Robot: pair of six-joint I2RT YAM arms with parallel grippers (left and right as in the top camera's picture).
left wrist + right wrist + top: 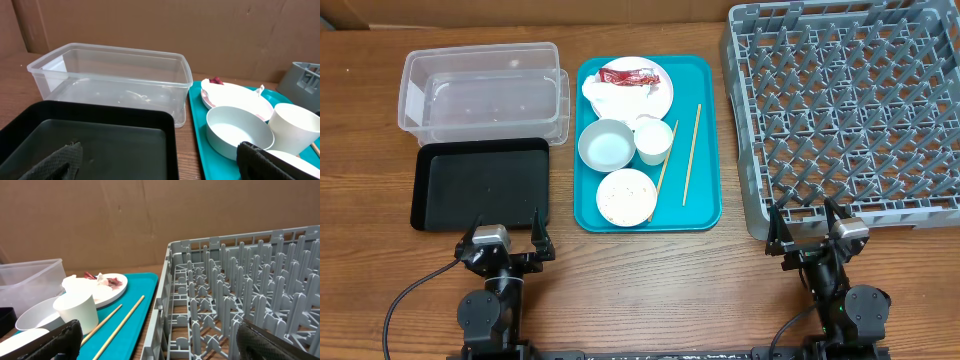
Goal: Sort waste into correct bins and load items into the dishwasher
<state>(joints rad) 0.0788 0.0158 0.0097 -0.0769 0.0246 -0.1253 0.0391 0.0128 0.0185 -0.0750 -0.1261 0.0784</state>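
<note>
On the teal tray (708, 190) a pale pink plate (662, 92) carries a crumpled white napkin (610, 98) and a red wrapper (626, 75). Below it stand a grey-white bowl (607, 145), a small white cup (653, 140) and a pinkish-white bowl (626, 196) with a few rice grains. Two chopsticks (691, 155) lie at the tray's right. The clear tub (480, 50) and black tray (480, 185) are to the left, and the grey dish rack (850, 110) to the right. My left gripper (506, 225) and right gripper (802, 215) are open and empty near the front edge.
The left wrist view shows the black tray (100, 140) just ahead, with the tub (110, 75) behind it. The right wrist view shows the rack's near corner (170, 280) and the chopsticks (120, 325). A brown cardboard wall stands behind the table.
</note>
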